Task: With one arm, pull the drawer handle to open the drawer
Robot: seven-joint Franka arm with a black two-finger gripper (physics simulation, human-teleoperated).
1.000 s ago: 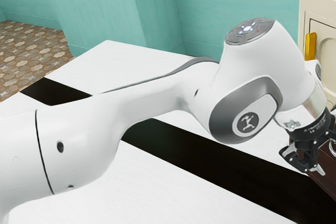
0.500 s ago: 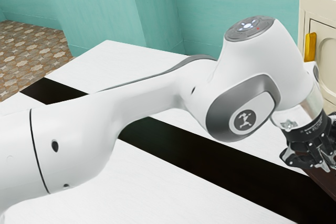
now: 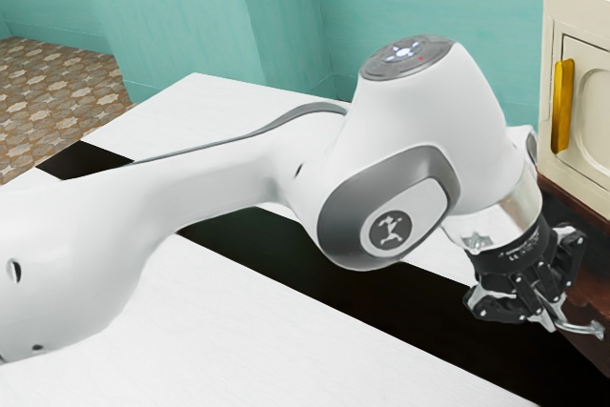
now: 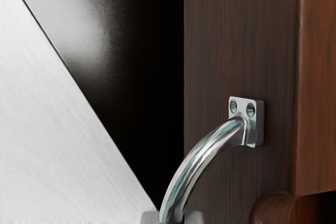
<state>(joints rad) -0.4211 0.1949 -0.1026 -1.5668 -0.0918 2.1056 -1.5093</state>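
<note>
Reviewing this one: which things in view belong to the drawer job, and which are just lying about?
Part of the job:
- silver curved handle, between the closed fingers of my gripper
- dark wood front that bears it

Not part of it:
- cream cabinet
- yellow handle on its door
- white-and-black surface

The arm (image 3: 219, 178) reaches out, claw (image 3: 553, 315) angled downward, apparently closed.

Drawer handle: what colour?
The handle is shiny silver, clearest in the wrist view.
</note>
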